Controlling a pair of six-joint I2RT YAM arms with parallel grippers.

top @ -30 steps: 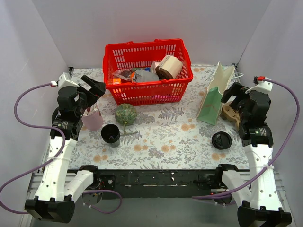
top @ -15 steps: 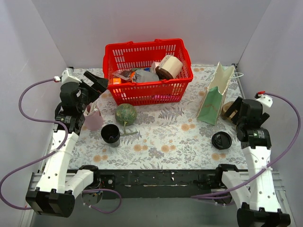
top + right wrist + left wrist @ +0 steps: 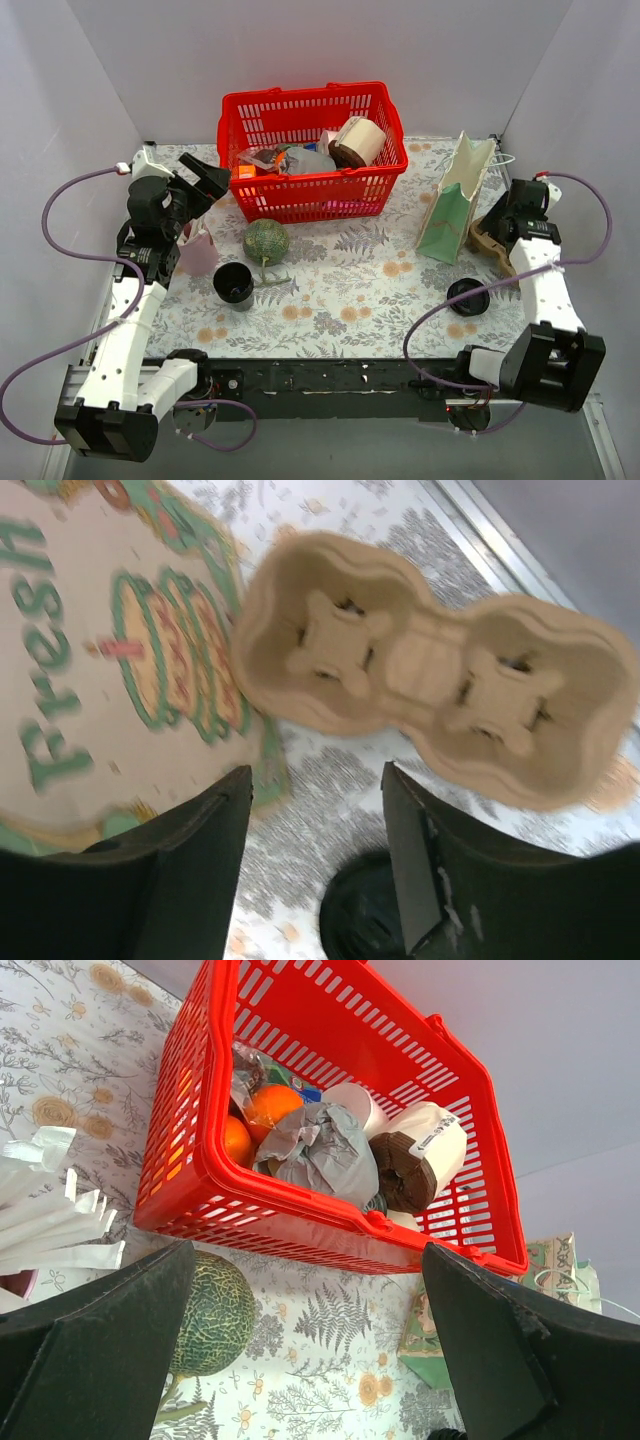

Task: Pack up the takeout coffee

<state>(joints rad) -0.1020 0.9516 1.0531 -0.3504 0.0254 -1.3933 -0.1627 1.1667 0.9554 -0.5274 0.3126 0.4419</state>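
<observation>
1. Left gripper [image 3: 300, 1345]: I read the jaws as spread fully wide, with nothing between them. It hangs above the table's left rear, facing the red plastic slatted basket [image 3: 310, 195].

2. Right gripper [image 3: 315, 875]: the jaws stand partly apart and grip nothing. It is above the tan moulded-pulp two-cup carrier [image 3: 430, 670]. The wrist view is blurred, and I cannot tell whether either finger touches the carrier.

3. Task items:
- The black takeout cup [image 3: 233, 285] stands upright and uncapped on the left half of the floral table cover [image 3: 350, 290]. It is just in front of the green netted melon [image 3: 266, 240].
- The black round lid [image 3: 466, 297] lies flat on the right half, well apart from the cup.
- The green-and-tan printed paper bag [image 3: 455, 200] stands upright, mouth open, behind the lid.
- The carrier lies flat at the table's right edge, just beside the bag's base.

4. A pink holder of white paper-wrapped straws sits near the cup, to its left.
</observation>
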